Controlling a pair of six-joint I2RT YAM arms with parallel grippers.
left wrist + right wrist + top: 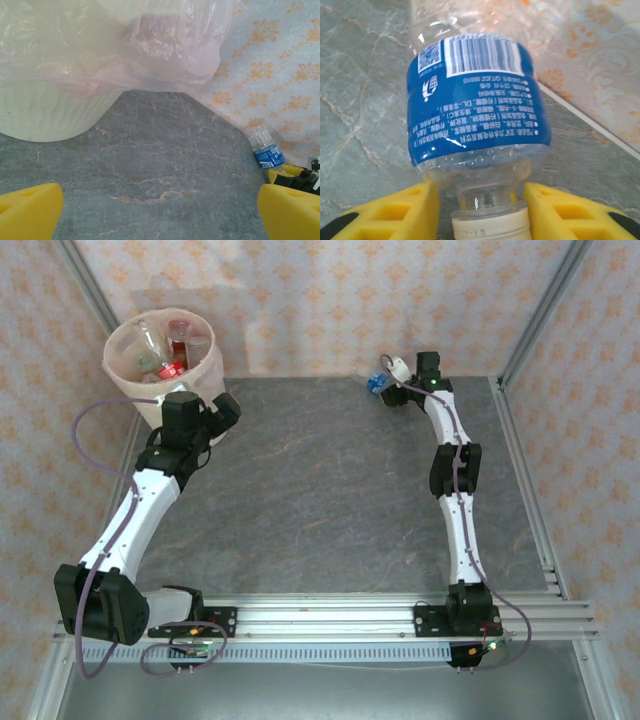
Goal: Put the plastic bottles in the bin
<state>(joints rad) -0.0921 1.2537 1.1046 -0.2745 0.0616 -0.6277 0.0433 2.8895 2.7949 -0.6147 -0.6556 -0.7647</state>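
My right gripper (pixel 481 202) is at the table's (pixel 320 500) far edge. Its yellow fingers (pixel 405 212) flank the neck of the blue-labelled bottle (pixel 477 105), right by the white cap (pixel 490 227). They are closing on it, though contact is hard to judge. My left gripper (pixel 160 215) hangs spread wide just beside the bin (pixel 45 115) (other bottles (pixel 172 352) lie inside).

You see a glossy clear blue-labelled plastic bottle (pixel 477 100), a matt grey marbled tabletop (pixel 355 100), and crinkly shiny film (pixel 125 50) over the round cream plastic bin (pixel 45 115).
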